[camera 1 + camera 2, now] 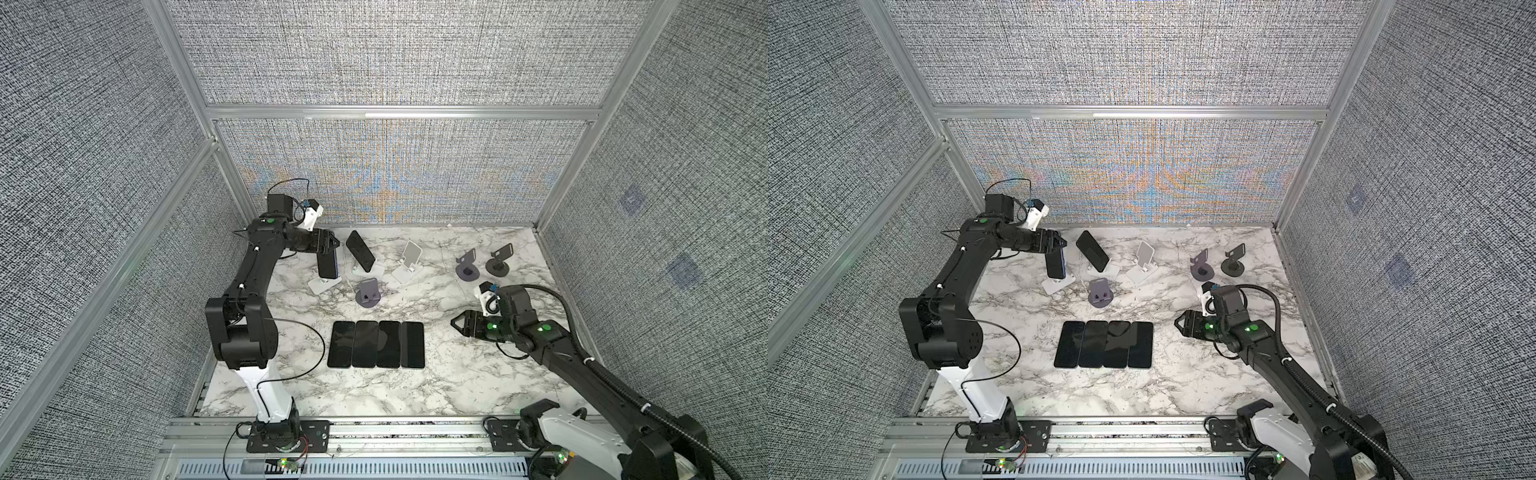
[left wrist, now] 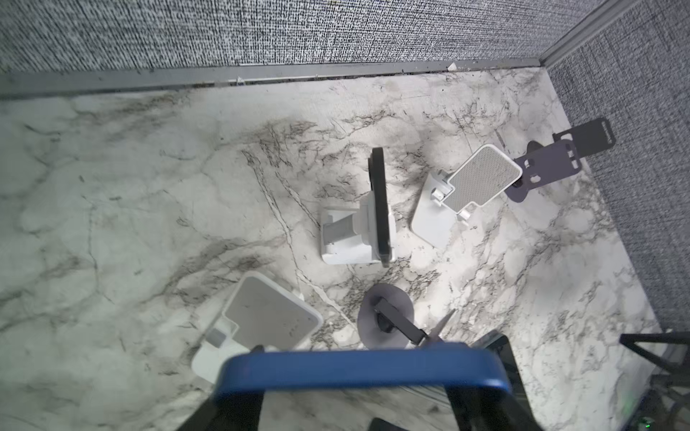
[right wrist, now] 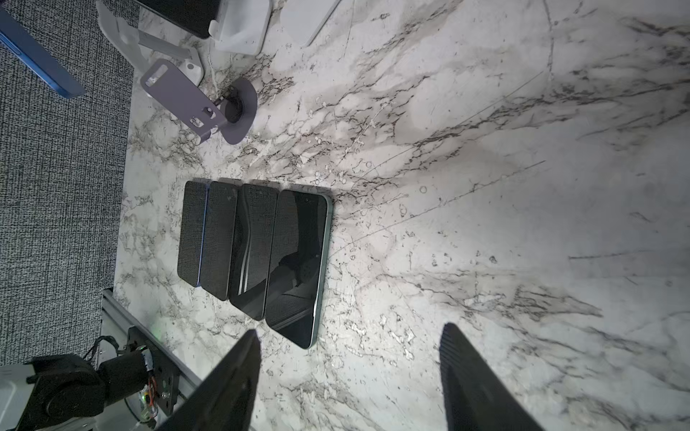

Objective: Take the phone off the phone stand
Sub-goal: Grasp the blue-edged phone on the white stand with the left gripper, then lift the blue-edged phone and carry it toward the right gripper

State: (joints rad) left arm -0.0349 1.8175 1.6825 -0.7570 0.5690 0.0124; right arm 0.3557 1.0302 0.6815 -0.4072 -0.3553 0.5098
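My left gripper [image 1: 332, 246] is shut on a blue-edged phone [image 1: 327, 264] and holds it upright by its top end, just over a white phone stand [image 1: 322, 285] at the back left. In the left wrist view the phone's blue edge [image 2: 358, 367] spans the jaws, and the stand's rest plate [image 2: 269, 313] shows bare beyond it. A second dark phone [image 1: 360, 251] leans on another white stand [image 1: 358, 271] close by. Over bare marble at the right, my right gripper [image 1: 455, 323] is open with nothing between its fingers [image 3: 242, 365].
Several dark phones [image 1: 376, 344] lie flat side by side mid-table. Empty stands: a white one [image 1: 409, 259], a purple round one [image 1: 368, 293], another purple one [image 1: 467, 268] and a black one [image 1: 498, 262]. Fabric walls enclose the table's left, back and right sides.
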